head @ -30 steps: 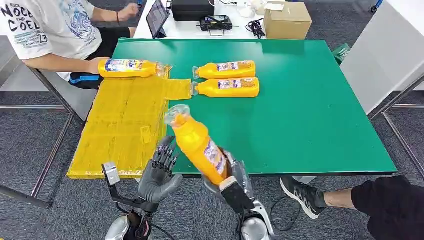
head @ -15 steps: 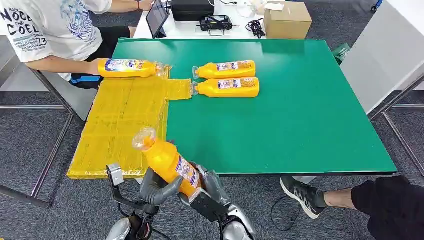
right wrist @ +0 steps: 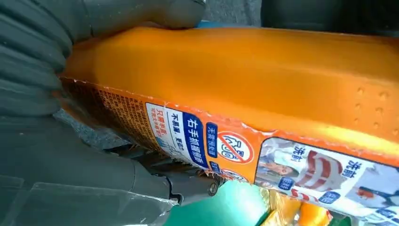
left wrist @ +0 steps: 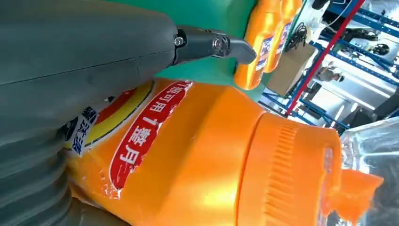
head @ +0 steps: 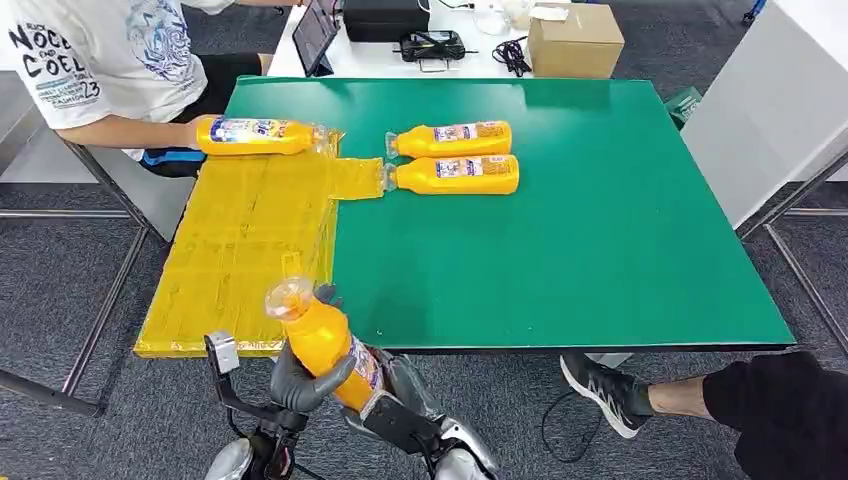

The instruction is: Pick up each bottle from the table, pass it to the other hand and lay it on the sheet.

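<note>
An orange detergent bottle (head: 322, 338) with a clear cap stands tilted just in front of the table's near edge, below the yellow sheet (head: 250, 240). My left hand (head: 298, 376) is open against the bottle's middle. From the other side my right hand (head: 398, 388) holds the lower body. Close up, the left wrist view has the bottle (left wrist: 202, 155) under my left hand (left wrist: 70, 56), and the right wrist view has its label side (right wrist: 235, 80) against my right hand (right wrist: 37, 61). Two more bottles (head: 450, 139) (head: 455, 174) lie on the green table (head: 560, 230).
A third bottle (head: 255, 135) lies at the sheet's far edge, with a seated person's hand (head: 203, 131) on it. A cardboard box (head: 575, 40) and a tablet (head: 315, 35) stand on the white table behind. Someone's shoe (head: 600, 385) rests beyond the near right edge.
My right hand brought the bottle left and down from over the table to its front edge. My left hand, still open, is now against the bottle.
</note>
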`<control>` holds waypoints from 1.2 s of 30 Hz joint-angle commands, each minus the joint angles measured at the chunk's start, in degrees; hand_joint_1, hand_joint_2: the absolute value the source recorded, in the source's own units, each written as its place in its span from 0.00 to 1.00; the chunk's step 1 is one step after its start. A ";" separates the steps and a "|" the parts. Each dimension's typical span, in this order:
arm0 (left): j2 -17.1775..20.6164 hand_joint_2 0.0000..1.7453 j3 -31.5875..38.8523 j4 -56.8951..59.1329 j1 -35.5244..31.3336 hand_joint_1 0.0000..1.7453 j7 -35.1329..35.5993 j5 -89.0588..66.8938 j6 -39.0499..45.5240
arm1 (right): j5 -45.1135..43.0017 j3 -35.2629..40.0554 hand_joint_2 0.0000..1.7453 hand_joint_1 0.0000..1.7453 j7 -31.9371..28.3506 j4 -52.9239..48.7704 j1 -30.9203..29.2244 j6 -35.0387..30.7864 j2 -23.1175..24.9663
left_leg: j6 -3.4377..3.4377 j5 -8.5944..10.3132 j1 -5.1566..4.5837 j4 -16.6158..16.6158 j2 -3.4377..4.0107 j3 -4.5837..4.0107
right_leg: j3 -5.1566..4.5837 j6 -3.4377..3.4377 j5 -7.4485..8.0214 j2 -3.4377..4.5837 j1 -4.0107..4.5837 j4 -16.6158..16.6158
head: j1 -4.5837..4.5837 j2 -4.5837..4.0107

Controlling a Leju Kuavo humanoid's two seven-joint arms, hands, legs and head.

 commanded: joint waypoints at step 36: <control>0.17 1.00 4.12 -4.66 -4.04 1.00 -3.41 -4.45 1.85 | -2.57 2.65 0.00 0.00 2.46 -0.98 -0.23 -1.71 -0.19 | -0.05 -0.03 0.05 0.01 -0.08 0.07 | 0.09 -0.08 -0.07 -0.10 0.05 0.01 | -0.02 0.00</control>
